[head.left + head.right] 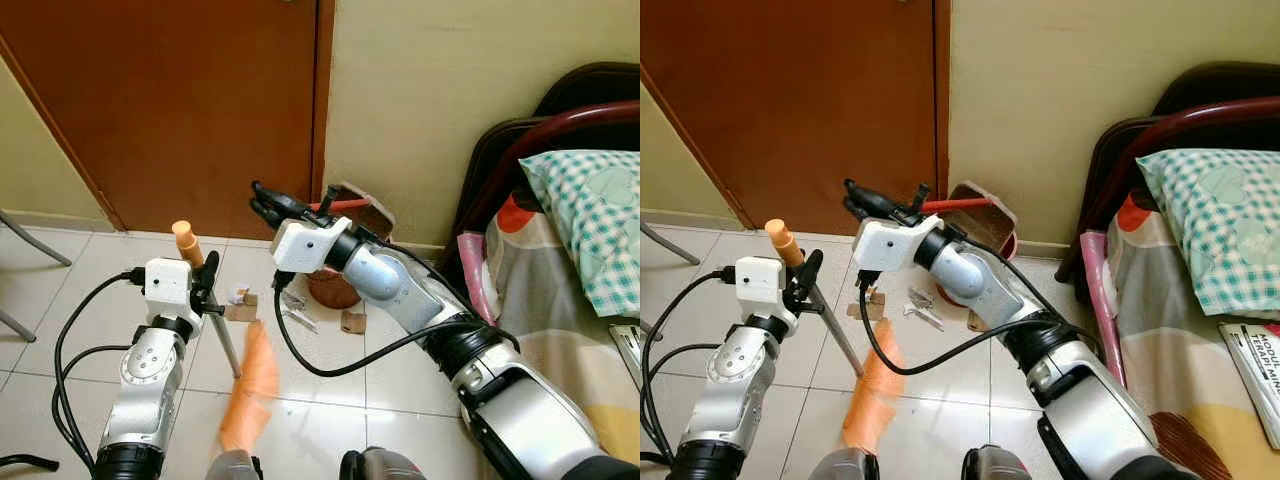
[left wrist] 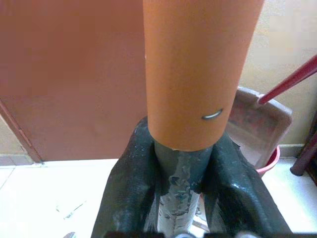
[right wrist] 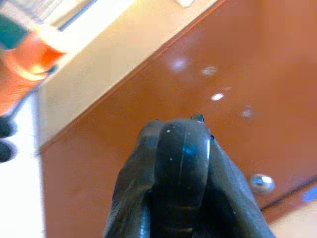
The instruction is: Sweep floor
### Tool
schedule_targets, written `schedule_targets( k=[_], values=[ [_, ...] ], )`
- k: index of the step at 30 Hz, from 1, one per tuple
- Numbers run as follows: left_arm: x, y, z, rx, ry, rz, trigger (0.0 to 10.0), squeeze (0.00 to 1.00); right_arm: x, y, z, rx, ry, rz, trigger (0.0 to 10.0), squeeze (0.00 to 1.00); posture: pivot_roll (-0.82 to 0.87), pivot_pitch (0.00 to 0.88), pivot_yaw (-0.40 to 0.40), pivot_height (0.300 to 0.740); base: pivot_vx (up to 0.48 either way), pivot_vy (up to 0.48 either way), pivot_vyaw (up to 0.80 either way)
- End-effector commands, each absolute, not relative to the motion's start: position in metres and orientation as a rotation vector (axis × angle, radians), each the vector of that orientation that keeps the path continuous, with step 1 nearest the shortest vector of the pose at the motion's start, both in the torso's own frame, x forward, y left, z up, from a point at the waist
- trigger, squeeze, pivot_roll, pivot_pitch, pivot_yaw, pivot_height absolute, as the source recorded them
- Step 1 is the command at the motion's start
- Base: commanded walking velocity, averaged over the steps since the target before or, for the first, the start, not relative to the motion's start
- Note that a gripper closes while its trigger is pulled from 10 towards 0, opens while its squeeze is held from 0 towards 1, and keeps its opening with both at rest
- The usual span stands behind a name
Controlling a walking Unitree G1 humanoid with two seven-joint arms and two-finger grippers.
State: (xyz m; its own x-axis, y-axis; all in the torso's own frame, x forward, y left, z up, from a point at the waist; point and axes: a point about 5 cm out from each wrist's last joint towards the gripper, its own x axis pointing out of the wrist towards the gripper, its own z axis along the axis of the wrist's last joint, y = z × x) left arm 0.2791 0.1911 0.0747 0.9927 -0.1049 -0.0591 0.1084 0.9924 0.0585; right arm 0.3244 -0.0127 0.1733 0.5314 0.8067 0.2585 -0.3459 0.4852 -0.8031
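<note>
The left gripper is clamped on the grey metal broom shaft with an orange handle cap. In the left wrist view its two black fingers press against either side of the grey shaft, just beneath the lower edge of the orange cap. The cap stands clear above the fingers; from them the shaft slants down toward the robot's right to the blurred orange broom head, which lies on the pale tiled floor close in front of the robot.

The right gripper is raised in front of the brown wooden door, above the floor and apart from the broom. In the right wrist view its black fingers are pressed together with nothing between them.

Beyond the broom head, small scraps of litter lie on the tiles: bits of brown cardboard and a crumpled silvery wrapper. Behind them, against the cream wall, stands a brown dustpan with a red handle beside a red bucket. At the right is a bed with a patterned sheet and a green checked pillow.
</note>
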Motion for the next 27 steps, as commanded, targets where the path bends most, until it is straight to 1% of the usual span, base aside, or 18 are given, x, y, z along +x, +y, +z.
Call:
schedule_targets(
  k=[1,2,5,7,8,9,10,13,15,18,19,20,25,26,27],
  values=[
    [0.277,0.188,0.067,0.062,0.095,-0.116,10.0,0.00,0.329,-0.014,0.206,-0.759,-0.844,0.687,10.0,0.00,-0.01,0.033,-0.025,0.740,0.000,0.000,0.00],
    [0.278,0.188,0.067,0.062,0.094,-0.117,10.0,0.00,0.331,-0.017,0.218,-0.732,-0.884,0.634,10.0,0.00,-0.01,0.031,-0.024,0.740,0.000,0.000,0.00],
    [0.279,0.188,0.067,0.062,0.092,-0.118,10.0,0.00,0.332,-0.019,0.236,-0.673,-0.927,0.591,10.0,0.00,-0.01,0.031,-0.024,0.740,0.000,0.000,0.00],
    [0.279,0.188,0.067,0.060,0.093,-0.117,10.0,0.00,0.333,-0.022,0.263,-0.523,-0.962,0.511,10.0,0.00,-0.01,0.031,-0.024,0.740,0.000,0.000,0.00],
    [0.279,0.188,0.067,0.060,0.093,-0.117,10.0,0.00,0.334,-0.022,0.271,-0.480,-0.970,0.492,10.0,0.00,-0.01,0.031,-0.024,0.740,0.000,0.000,0.00],
    [0.279,0.188,0.067,0.060,0.093,-0.117,10.0,0.00,0.334,-0.022,0.271,-0.480,-0.970,0.492,10.0,0.00,-0.01,0.031,-0.024,0.740,0.000,0.000,0.00],
    [0.279,0.188,0.067,0.061,0.097,-0.116,10.0,0.00,0.332,-0.022,0.290,-0.409,-1.004,0.453,10.0,0.00,-0.01,0.031,-0.023,0.740,0.000,0.000,0.00],
    [0.279,0.188,0.066,0.062,0.101,-0.115,10.0,0.00,0.328,-0.019,0.311,-0.330,-1.044,0.428,10.0,0.00,-0.01,0.031,-0.023,0.740,0.000,0.000,0.00],
    [0.279,0.188,0.066,0.064,0.102,-0.114,10.0,0.00,0.327,-0.017,0.317,-0.291,-1.050,0.423,10.0,0.00,-0.01,0.031,-0.023,0.740,0.000,0.000,0.00],
    [0.278,0.189,0.066,0.067,0.102,-0.112,10.0,0.00,0.327,-0.014,0.317,-0.179,-0.994,0.439,10.0,0.00,0.00,0.035,-0.026,0.740,0.000,0.000,0.00],
    [0.277,0.189,0.066,0.069,0.102,-0.111,10.0,0.00,0.328,-0.014,0.315,-0.125,-0.953,0.448,10.0,0.00,0.00,0.035,-0.026,0.740,0.000,0.000,0.00],
    [0.276,0.191,0.066,0.072,0.103,-0.108,10.0,0.00,0.329,-0.012,0.309,-0.027,-0.870,0.471,10.0,0.00,0.01,0.037,-0.027,0.740,0.000,0.000,0.00],
    [0.274,0.194,0.066,0.089,0.105,-0.102,10.0,0.00,0.328,-0.017,0.292,0.070,-0.748,0.472,10.0,0.00,0.02,0.044,-0.025,0.740,0.000,0.000,0.00],
    [0.271,0.196,0.065,0.104,0.110,-0.102,10.0,0.00,0.328,-0.025,0.279,0.161,-0.655,0.445,10.0,0.00,0.02,0.048,-0.024,0.740,0.000,0.000,0.00],
    [0.271,0.196,0.065,0.104,0.110,-0.102,10.0,0.00,0.328,-0.025,0.279,0.161,-0.655,0.445,10.0,0.00,0.02,0.048,-0.024,0.740,0.000,0.000,0.00]
  ],
)
